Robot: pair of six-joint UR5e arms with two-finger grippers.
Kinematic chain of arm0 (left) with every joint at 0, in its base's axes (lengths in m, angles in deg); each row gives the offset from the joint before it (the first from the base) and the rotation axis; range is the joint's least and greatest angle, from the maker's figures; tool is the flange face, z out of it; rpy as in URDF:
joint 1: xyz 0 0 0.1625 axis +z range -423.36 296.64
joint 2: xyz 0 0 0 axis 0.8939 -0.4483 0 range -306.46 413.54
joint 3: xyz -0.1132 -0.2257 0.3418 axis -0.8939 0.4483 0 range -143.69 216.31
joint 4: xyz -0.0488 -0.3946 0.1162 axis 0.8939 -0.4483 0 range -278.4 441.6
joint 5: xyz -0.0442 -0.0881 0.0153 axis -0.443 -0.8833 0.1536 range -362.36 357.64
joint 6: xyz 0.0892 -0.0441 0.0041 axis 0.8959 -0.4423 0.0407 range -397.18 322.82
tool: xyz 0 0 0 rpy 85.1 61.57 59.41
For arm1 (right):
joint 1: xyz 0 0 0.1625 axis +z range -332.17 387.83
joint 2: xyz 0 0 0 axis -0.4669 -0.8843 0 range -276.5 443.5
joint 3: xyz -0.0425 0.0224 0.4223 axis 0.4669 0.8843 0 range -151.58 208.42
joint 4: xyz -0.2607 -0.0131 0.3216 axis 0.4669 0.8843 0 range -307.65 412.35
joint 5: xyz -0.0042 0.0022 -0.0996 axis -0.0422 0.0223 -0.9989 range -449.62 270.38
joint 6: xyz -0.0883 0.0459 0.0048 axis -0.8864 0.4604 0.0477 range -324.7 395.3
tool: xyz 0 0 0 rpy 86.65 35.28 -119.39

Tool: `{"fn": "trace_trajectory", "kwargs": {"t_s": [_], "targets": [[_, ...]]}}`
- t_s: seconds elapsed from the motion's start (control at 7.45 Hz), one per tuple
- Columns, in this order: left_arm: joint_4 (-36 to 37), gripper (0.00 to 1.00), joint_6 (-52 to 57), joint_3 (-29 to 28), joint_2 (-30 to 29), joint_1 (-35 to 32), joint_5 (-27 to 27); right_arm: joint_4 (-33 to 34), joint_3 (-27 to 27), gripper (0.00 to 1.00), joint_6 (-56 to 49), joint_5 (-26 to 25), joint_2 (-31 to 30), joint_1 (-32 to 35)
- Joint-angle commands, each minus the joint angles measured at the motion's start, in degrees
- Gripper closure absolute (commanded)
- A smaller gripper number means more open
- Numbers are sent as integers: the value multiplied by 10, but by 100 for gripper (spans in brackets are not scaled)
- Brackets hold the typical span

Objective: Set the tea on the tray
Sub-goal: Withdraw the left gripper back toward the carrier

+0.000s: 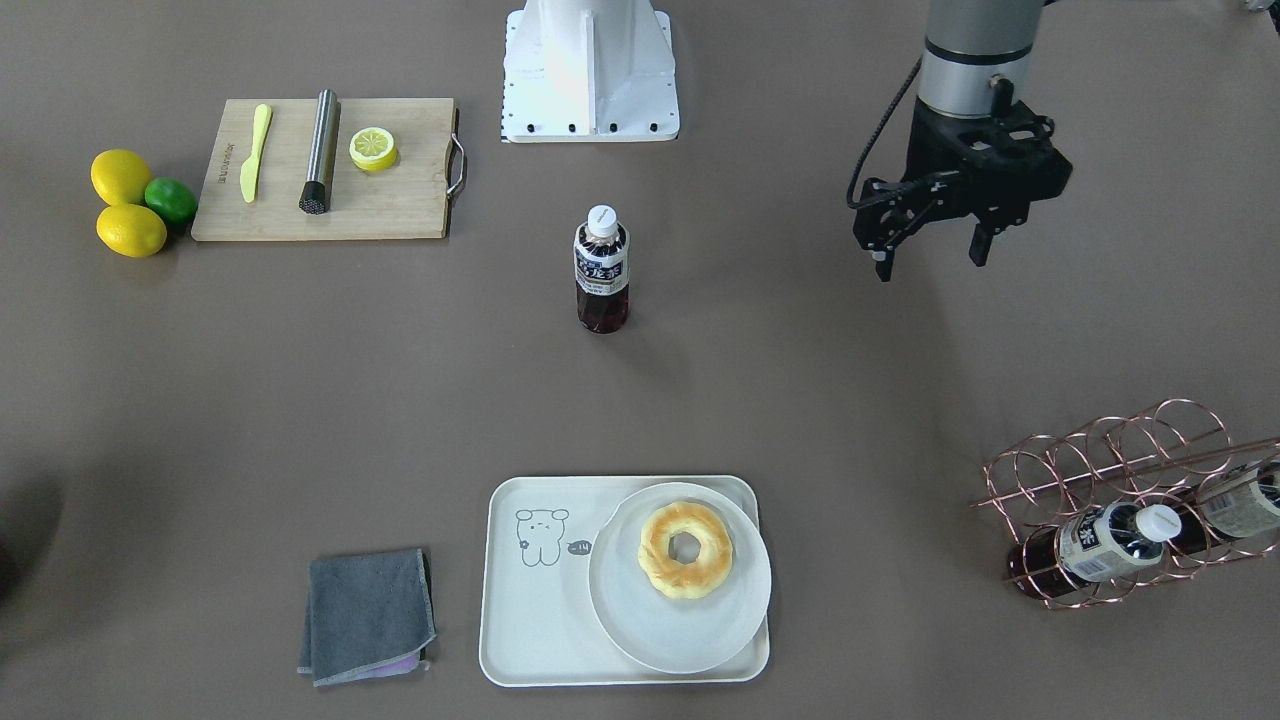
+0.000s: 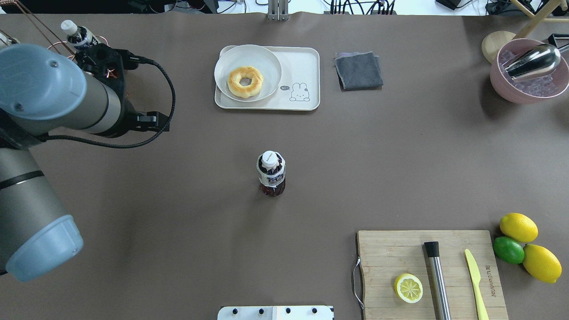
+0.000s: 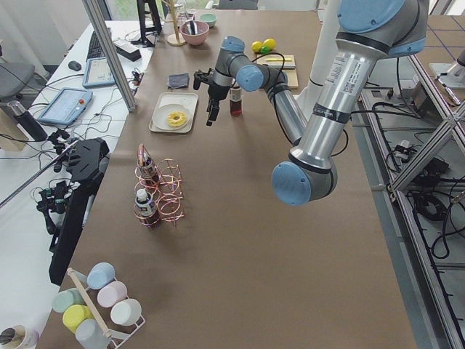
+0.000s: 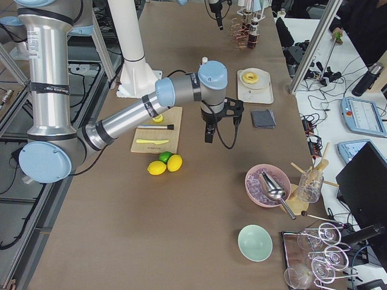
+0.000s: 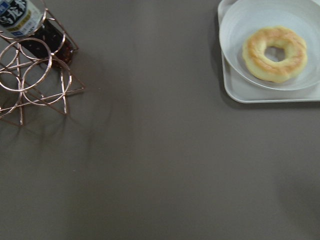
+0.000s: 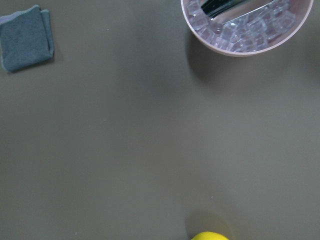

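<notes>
The tea (image 1: 602,270) is a small bottle of dark reddish-brown liquid with a white cap. It stands upright in the middle of the table, also in the overhead view (image 2: 271,174). The cream-white tray (image 1: 540,620) lies at the table's far side from the robot, its bear drawing bare (image 2: 302,62). My left gripper (image 1: 930,258) is open and empty. It hangs above the table well to the robot's left of the tea. My right gripper (image 4: 208,130) shows only in the exterior right view, above the table near the cutting board. It is open.
A round white plate (image 1: 680,600) with a donut (image 1: 686,549) fills half the tray. A grey cloth (image 1: 368,615) lies beside the tray. A copper wire rack (image 1: 1130,500) holds other bottles. A cutting board (image 1: 400,200), lemons (image 1: 130,228) and a pink ice bowl (image 2: 524,84) stand around.
</notes>
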Motion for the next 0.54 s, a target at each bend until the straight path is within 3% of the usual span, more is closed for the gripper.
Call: {"fn": "trace_trajectory", "kwargs": {"t_s": [0.0, 0.13, 0.4], "targets": [[-16, 2, 27, -18, 23, -53, -3, -2, -66, 0, 129, -3, 10, -72], [-62, 2, 112, -16, 72, -60, -10, -2, -66, 0, 155, -8, 30, -89], [-121, 2, 222, -43, 137, -127, -78, -1, -64, 0, 219, -28, 77, -134]]}}
